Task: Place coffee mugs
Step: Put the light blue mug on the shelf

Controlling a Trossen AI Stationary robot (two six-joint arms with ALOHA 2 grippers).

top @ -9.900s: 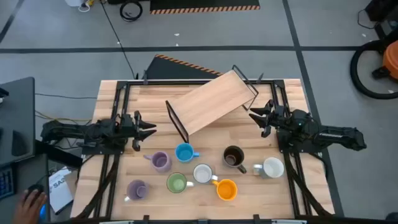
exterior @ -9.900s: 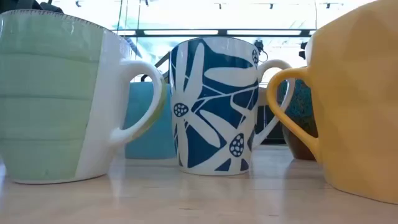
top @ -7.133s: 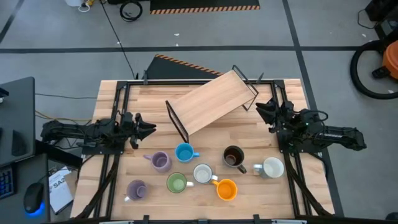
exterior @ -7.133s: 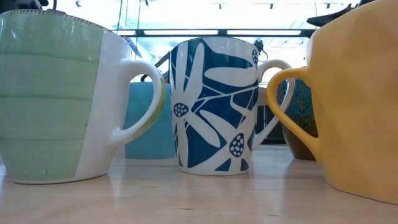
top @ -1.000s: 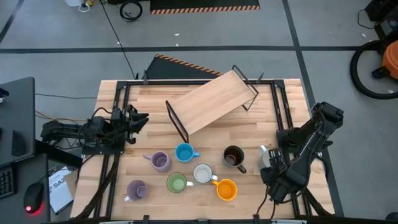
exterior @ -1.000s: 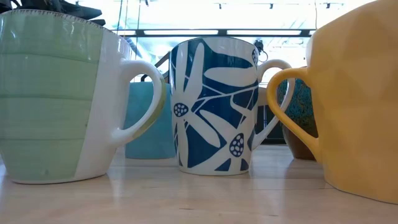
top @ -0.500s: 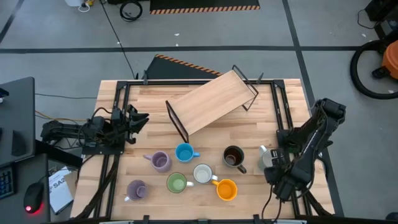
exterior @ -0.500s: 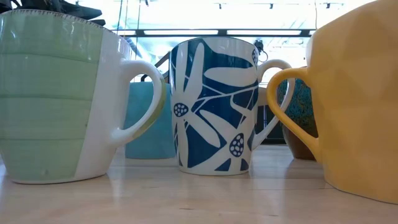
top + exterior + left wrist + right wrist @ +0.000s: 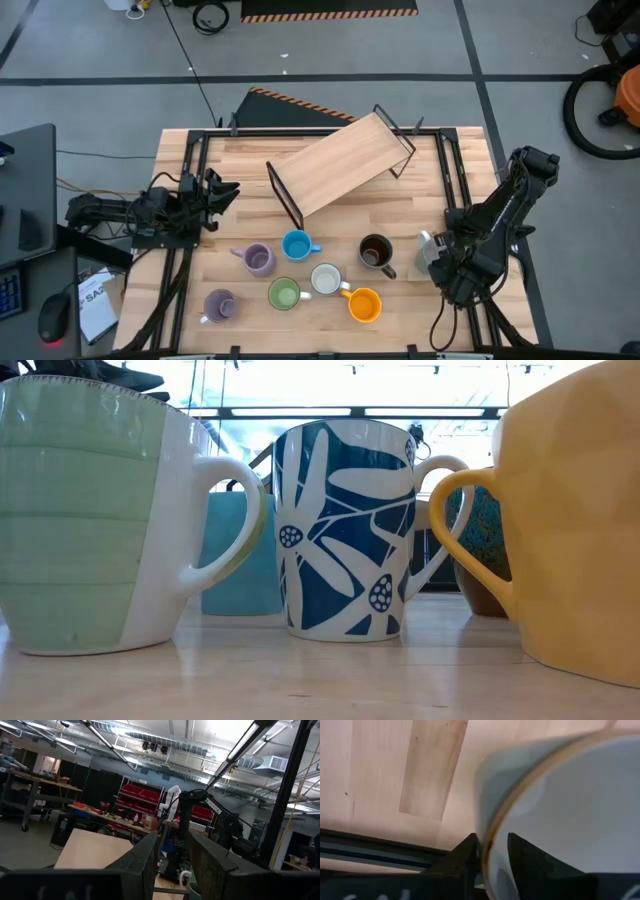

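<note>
So the left gripper [image 9: 222, 192] sits at the table's 9 o'clock edge, nothing in it, its fingers [image 9: 145, 865] a narrow gap apart. Near the 6 o'clock edge there's a cluster of mugs on the table [image 9: 330, 210]: 2 lilac mugs [image 9: 258, 259], a blue mug [image 9: 296, 245], a green mug [image 9: 284, 294], a white patterned mug [image 9: 326, 279], an orange mug [image 9: 364, 304] and a dark brown mug [image 9: 375, 252]. A wooden rack [image 9: 340, 165] lies tilted around 12 o'clock. Over at 4 o'clock, the right gripper [image 9: 436, 252] is closing on the rim of the last white mug [image 9: 560, 805], 1 finger inside and 1 outside.
</note>
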